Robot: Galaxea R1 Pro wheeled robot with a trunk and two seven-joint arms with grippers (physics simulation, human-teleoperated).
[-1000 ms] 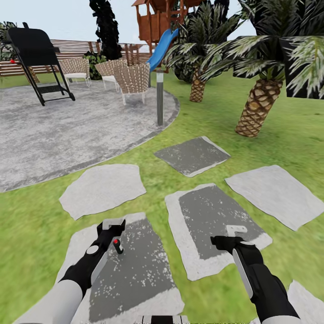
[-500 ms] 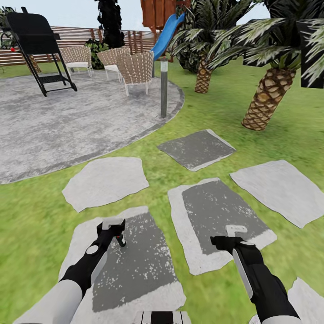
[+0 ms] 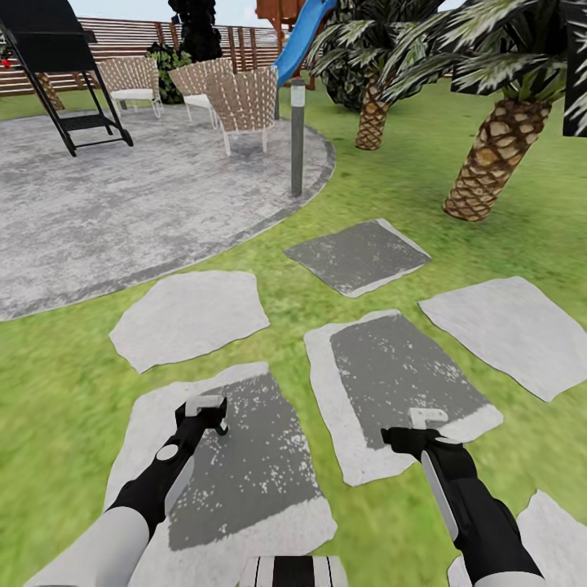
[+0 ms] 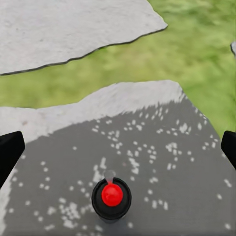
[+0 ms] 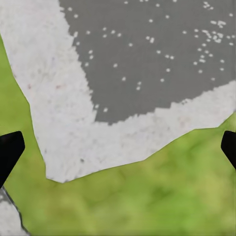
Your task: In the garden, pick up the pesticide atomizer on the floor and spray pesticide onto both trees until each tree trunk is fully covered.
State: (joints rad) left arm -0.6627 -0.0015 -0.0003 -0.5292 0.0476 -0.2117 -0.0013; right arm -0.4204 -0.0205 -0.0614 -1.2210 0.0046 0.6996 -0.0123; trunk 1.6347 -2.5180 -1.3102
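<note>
We are hovering our left gripper (image 4: 118, 147) with its fingers spread wide over the small black pesticide atomizer with a red cap (image 4: 111, 197), which is standing upright between the fingers (untouched) on a grey speckled stepping stone (image 3: 244, 473). Our right gripper (image 5: 118, 147) is hanging with fingers likewise spread, above the pale edge of another stone (image 5: 98, 132) and blurry green grass (image 5: 147, 201).

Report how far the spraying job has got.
Done: the robot stands over the pesticide atomizer, which sits upright on a grey stepping stone. In hand: the left gripper hovers above it, fingers wide apart, nothing gripped. The right gripper is open and empty. Left: grasping the sprayer, then spraying both trees.
</note>
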